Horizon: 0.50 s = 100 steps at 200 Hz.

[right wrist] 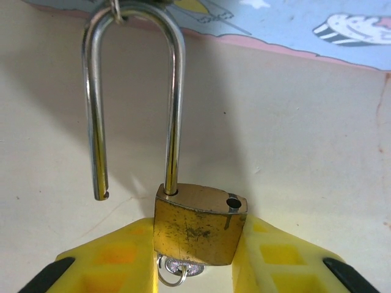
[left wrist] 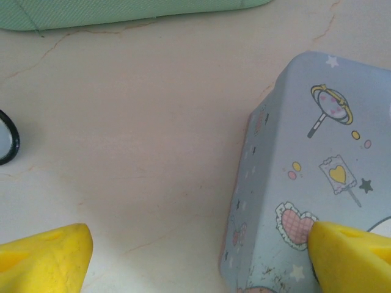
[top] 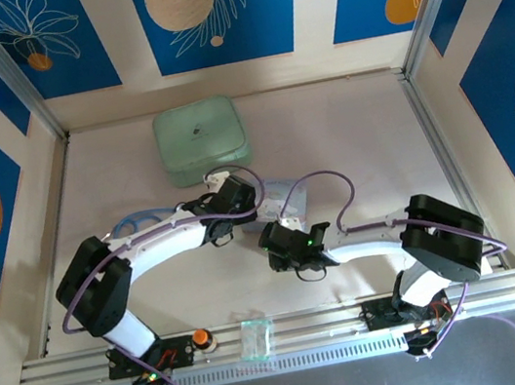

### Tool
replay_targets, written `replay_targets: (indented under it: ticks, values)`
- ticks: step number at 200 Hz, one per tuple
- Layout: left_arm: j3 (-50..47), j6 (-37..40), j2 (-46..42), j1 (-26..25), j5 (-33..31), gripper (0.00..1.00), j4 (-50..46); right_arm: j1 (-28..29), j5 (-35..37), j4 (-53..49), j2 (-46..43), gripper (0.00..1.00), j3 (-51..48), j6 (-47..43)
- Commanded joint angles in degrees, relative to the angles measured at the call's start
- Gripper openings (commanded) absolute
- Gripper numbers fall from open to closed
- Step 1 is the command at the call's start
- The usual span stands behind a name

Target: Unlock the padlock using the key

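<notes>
No words or numbers can be read.
The tin [left wrist: 317,183], at right, bears only cartoon drawings.

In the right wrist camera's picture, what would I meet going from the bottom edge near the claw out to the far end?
key, tucked under the lock → padlock, its brass body → shackle, standing open → lavender tin with cartoon prints

White arm links [top: 161,236], black joints [top: 442,233], purple cables [top: 318,175] — yellow fingertips [left wrist: 46,256].
</notes>
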Motion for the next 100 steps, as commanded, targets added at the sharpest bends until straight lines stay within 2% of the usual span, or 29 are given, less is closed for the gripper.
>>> replay_targets:
  ticks: [1,32,64,82,100]
  values:
    - [0.07,3.87,-3.50,0.35,1.18,0.90,-2.59,0.43,-10.30,-6.85,2.53,0.24,-5.03,2.45]
    - [-1.07,23.33,-5.41,0.32,9.78,0.91,10.65,-1.20,-11.63,-7.00,0.29,0.24,-7.25,2.55]
    - [2.22,40.24,0.63,0.44,21.40,0.93,19.07,-2.30,-12.08,-6.99,-1.90,0.24,-9.50,2.54]
    - [6.40,46.34,5.47,0.54,23.45,0.94,18.51,-2.75,-12.08,-6.89,-3.63,0.24,-10.94,2.63]
    - [10.68,50.52,9.71,0.53,21.79,0.98,17.33,-3.36,-11.90,-7.32,-5.40,0.24,-11.94,2.59]
